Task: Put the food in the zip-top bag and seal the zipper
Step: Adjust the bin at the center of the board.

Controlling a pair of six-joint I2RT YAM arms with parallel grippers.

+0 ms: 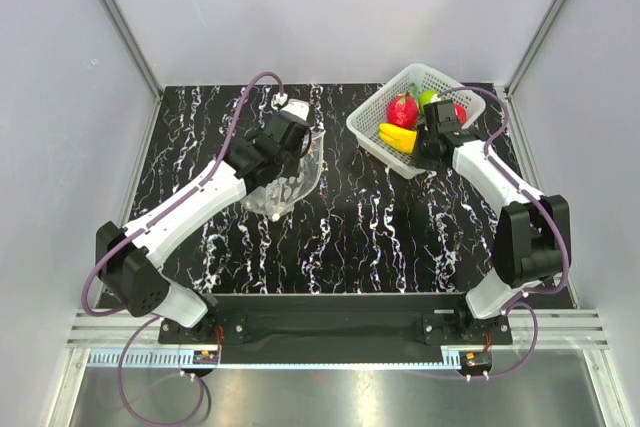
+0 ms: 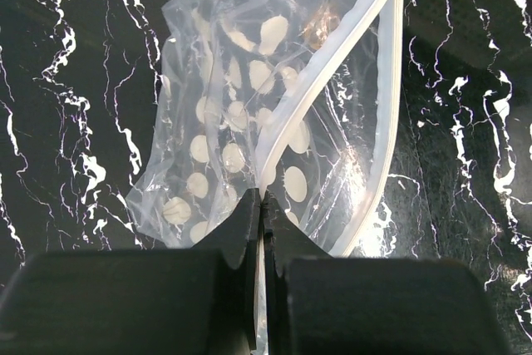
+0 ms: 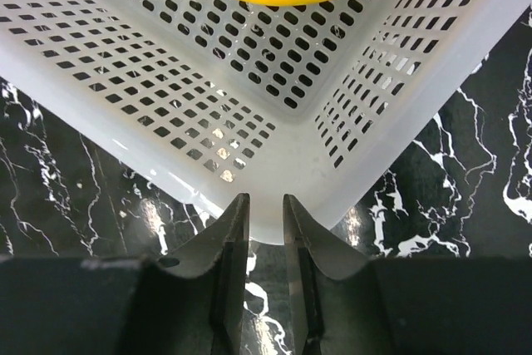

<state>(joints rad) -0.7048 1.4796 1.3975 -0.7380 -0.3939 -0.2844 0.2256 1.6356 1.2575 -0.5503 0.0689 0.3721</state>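
Left gripper (image 2: pixel 259 197) is pressing its fingers tight together on the zip-top bag (image 2: pixel 224 147), pinching one strip of the zipper (image 2: pixel 324 81) at the mouth edge. In the left wrist view the pouch is hanging away from the fingers, its white dots showing through the crinkled film. The mouth is gaping, with the two zipper strips running together toward the far end. In the top view the bag is sitting left of centre over the black marbled table (image 1: pixel 400 237), and its lower end is looking as if it is touching the surface; contact cannot be confirmed.

Food is lying well apart from the bag, all of it inside the white basket (image 3: pixel 166 122) at the far right corner of the table. The banana bunch (image 1: pixel 397 136) is resting against the basket's near wall. The red green-topped fruit (image 1: pixel 403 110) is sitting just behind it, and the green fruit (image 1: pixel 428 97) is further back. The red round fruit (image 1: pixel 460 112) is showing only partly past the right arm.

Right gripper (image 3: pixel 261 205) is standing at the basket's near corner. Its fingers are drawn in to a narrow gap, and the white corner rim is showing in that gap, but they are not closed on the rim. The yellow bunch is showing on the perforated floor beyond the fingers.
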